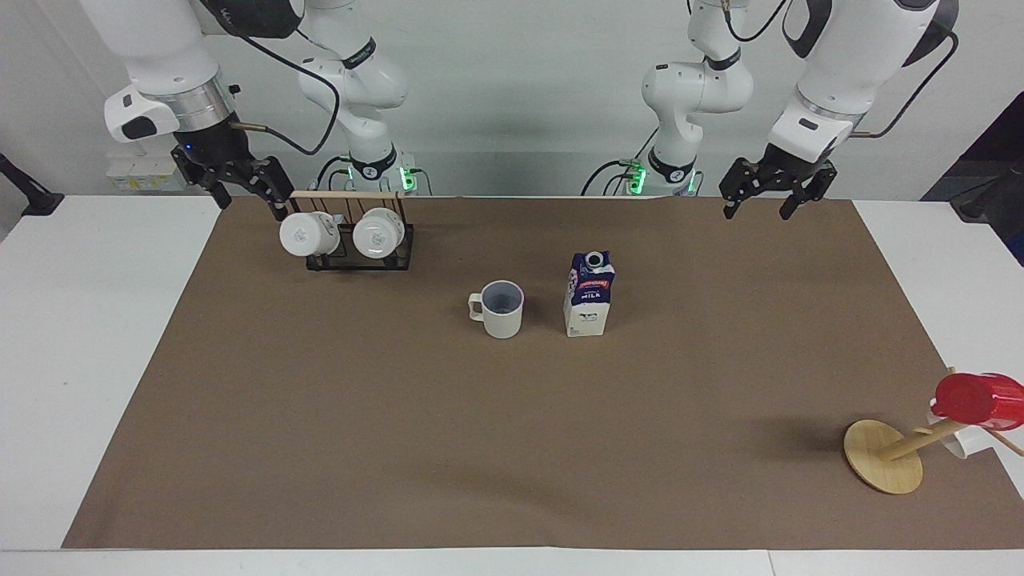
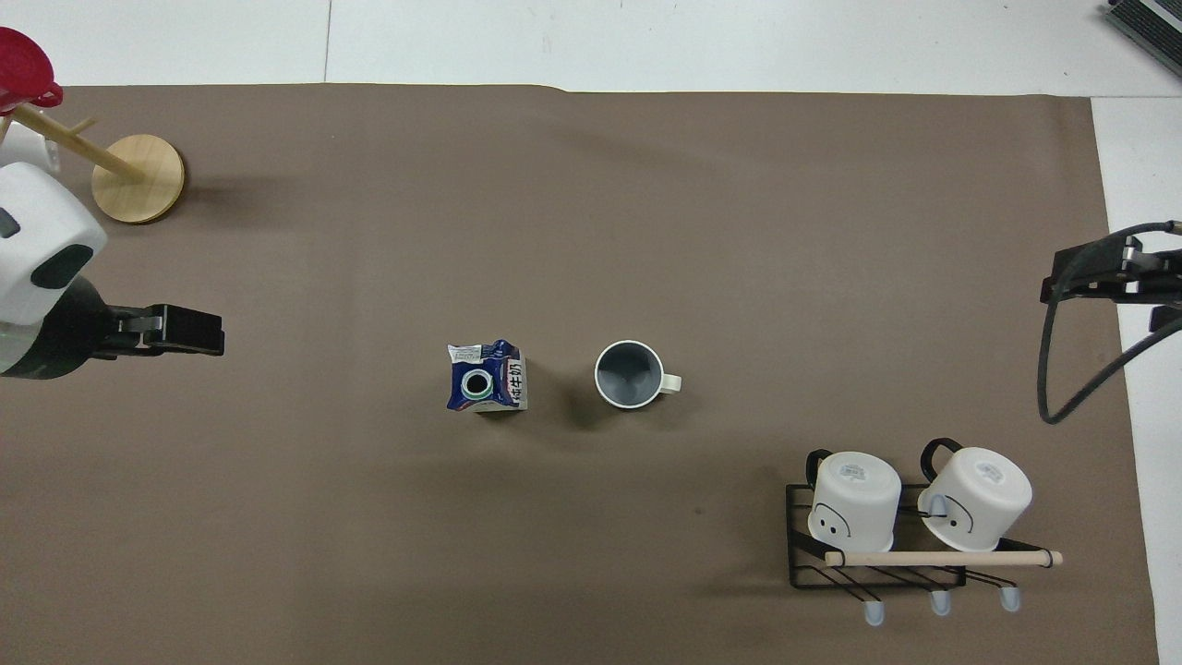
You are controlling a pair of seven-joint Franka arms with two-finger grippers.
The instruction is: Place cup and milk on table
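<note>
Standing upright mid-mat on the tabletop (image 1: pixel 96 336) in the facing view, the cup (image 1: pixel 498 309) sits beside the milk (image 1: pixel 589 294), both well apart from the left claw (image 1: pixel 766 198), spread and empty over the mat's robot-side edge, and the right claw (image 1: pixel 246 193), spread and empty by the mug rack (image 1: pixel 360 238). Overhead: milk (image 2: pixel 488 376) toward the left arm's end, cup (image 2: pixel 632 374) beside it, left claw (image 2: pixel 189 331) and right claw (image 2: pixel 1113 282) at opposite mat ends, finger state unclear in this view.

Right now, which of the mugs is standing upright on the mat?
The grey-beige cup beside the milk; the two white mugs lie tipped on the black rack.
</note>
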